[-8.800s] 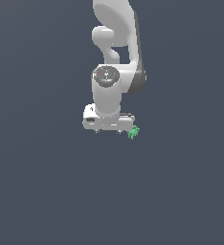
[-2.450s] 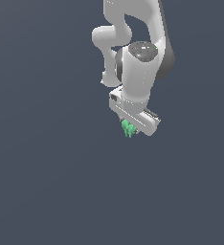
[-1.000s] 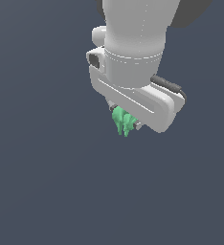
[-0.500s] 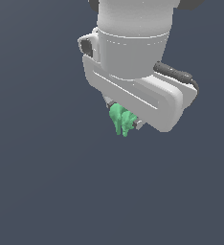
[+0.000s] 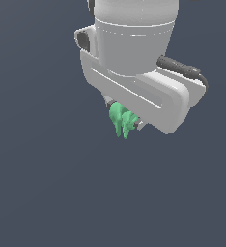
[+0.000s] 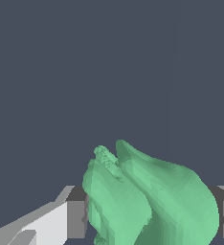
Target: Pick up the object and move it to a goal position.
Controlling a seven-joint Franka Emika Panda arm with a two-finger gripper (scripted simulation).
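Observation:
The object, a small bright green lumpy figure with short prongs, hangs under the white hand of the arm, high above the dark floor in the exterior view. My gripper is shut on it; the hand's body hides most of the fingers. In the wrist view the green figure fills the space between the two grey finger pads, which press on it from either side.
The large white arm and hand fill the upper middle of the exterior view, close to the camera. All around is plain dark grey ground.
The arm with the green figure in its grip has come steadily closer to the exterior camera and looms larger. The figure stays held between the fingers.

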